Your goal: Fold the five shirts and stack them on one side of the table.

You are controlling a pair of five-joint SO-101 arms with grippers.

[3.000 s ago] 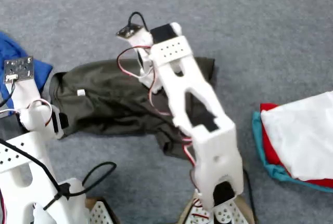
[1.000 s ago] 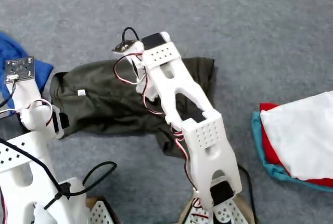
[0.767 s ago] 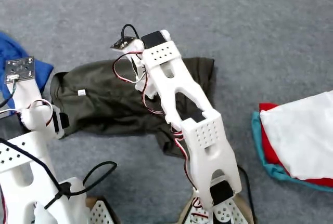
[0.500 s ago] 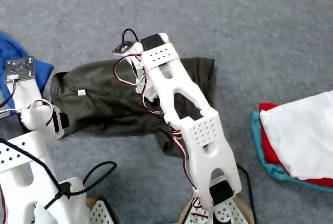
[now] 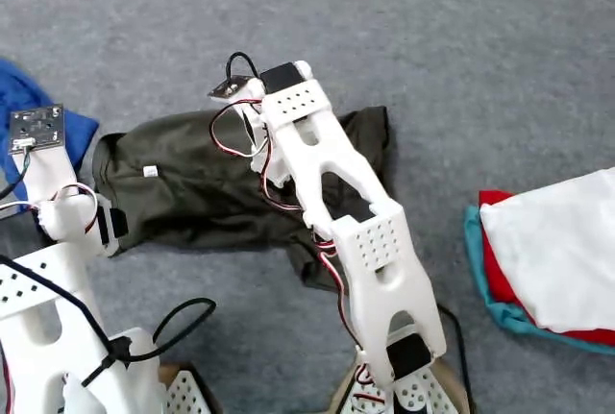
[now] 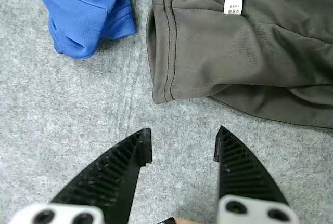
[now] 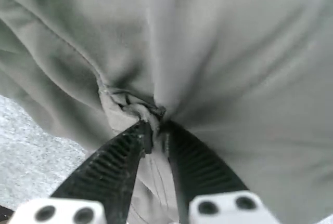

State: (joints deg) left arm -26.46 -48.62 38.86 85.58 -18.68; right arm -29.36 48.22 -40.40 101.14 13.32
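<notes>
High view: olive shirt (image 5: pixel 192 193) lies crumpled on the grey table (image 5: pixel 461 68), left of centre. Its long axis runs side to side across the table. The stitched hem end with its white label (image 5: pixel 150 172) points toward the left edge, and the far end reaches past mid-table.

Right arm (image 5: pixel 336 203) lies over the shirt's right half and hides that cloth from above. Right wrist view: right gripper (image 7: pixel 156 130) has its claw almost closed, nipping a bunched fold of the olive shirt (image 7: pixel 234 52).

Left wrist view: left gripper (image 6: pixel 182 146) has its claw part open and holding nothing. It hangs over bare table just beside the hemmed edge of the olive shirt (image 6: pixel 244 52).

Blue shirt (image 5: pixel 19 97) sits rumpled at the left edge, near the olive hem but not touching it (image 6: pixel 83 11).

Folded stack well apart at the right edge: white shirt (image 5: pixel 557 241) on top, red shirt (image 5: pixel 500 280) and teal shirt (image 5: pixel 480 260) showing beneath.
</notes>
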